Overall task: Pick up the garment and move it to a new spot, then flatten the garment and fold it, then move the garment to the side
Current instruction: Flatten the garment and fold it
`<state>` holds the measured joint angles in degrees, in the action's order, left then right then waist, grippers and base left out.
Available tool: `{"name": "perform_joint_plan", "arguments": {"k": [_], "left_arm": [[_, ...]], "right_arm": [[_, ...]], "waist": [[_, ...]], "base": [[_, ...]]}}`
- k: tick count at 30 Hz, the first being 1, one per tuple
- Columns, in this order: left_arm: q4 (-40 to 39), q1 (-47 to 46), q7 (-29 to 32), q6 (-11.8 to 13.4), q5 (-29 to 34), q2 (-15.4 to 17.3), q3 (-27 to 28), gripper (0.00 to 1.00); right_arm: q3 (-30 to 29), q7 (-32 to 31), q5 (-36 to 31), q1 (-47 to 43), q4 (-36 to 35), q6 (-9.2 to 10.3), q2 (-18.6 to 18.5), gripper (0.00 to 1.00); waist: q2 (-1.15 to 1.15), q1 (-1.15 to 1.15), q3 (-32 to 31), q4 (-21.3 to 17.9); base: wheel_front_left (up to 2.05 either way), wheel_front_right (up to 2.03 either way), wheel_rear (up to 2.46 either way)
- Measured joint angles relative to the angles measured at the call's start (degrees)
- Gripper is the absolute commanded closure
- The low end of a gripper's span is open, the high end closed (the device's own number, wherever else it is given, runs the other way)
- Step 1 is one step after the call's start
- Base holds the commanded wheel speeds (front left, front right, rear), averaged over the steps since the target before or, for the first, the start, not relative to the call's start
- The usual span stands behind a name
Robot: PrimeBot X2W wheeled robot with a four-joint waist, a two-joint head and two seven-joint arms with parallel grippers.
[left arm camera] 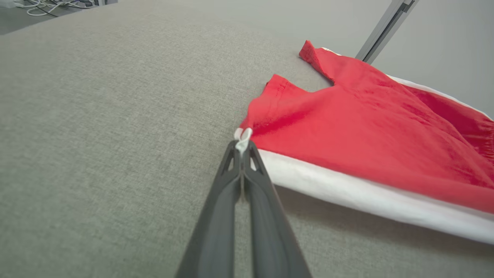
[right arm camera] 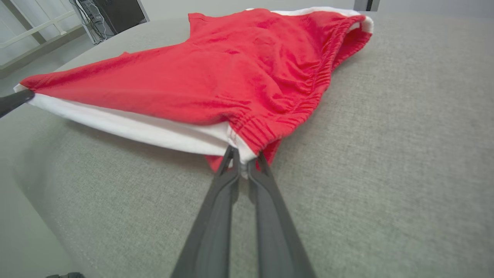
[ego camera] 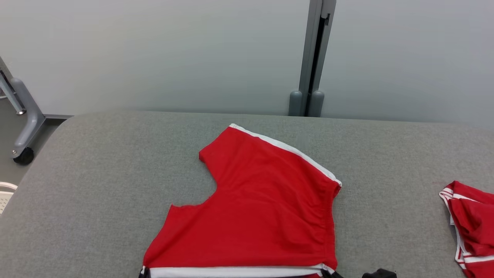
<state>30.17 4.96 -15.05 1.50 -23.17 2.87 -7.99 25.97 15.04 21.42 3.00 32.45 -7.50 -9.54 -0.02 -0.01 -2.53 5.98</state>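
Note:
The garment (ego camera: 254, 204), a pair of red shorts with white side stripes, lies spread on the grey table (ego camera: 96, 185), its near white-striped edge lifted slightly off the cloth. My left gripper (left arm camera: 243, 144) is shut on the white corner at the leg hem end of that edge of the garment (left arm camera: 366, 127). My right gripper (right arm camera: 242, 162) is shut on the waistband corner of the garment (right arm camera: 216, 81), where the white stripe meets the elastic. In the head view both grippers sit at the bottom edge, the left gripper (ego camera: 143, 272) and the right gripper (ego camera: 328, 273), with the stripe stretched between them.
A second red and white piece of clothing (ego camera: 472, 227) lies bunched at the table's right edge. A grey wall with a vertical post (ego camera: 314, 58) stands behind the table. A wheeled frame leg (ego camera: 23, 123) stands on the floor at far left.

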Motion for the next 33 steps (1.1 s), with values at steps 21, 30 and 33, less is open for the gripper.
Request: {"name": "perform_joint_plan", "arguments": {"k": [21, 30, 33], "left_arm": [[6.12, -36.3, 4.6, -5.31, 12.13, 5.38, -0.43, 1.0], [18.44, -52.67, 8.53, -6.87, 13.07, 8.29, -1.94, 1.0], [21.51, -56.26, 9.43, -7.02, 12.65, 8.76, -1.88, 1.0]], "right_arm": [[-2.26, 0.0, 5.95, 17.27, -5.61, 0.01, 0.43, 1.0], [2.19, 0.0, 10.09, 29.03, -0.21, 0.01, 2.55, 1.0], [2.85, -0.01, 11.26, 31.7, 0.26, 0.01, 3.35, 1.0]], "waist": [[0.04, 0.03, 13.92, -8.94], [0.05, 0.03, 23.42, -13.72], [0.05, 0.03, 25.96, -14.79]], "base": [[0.0, 0.0, 0.0], [0.0, 0.0, 0.0], [0.0, 0.0, 0.0]]}}
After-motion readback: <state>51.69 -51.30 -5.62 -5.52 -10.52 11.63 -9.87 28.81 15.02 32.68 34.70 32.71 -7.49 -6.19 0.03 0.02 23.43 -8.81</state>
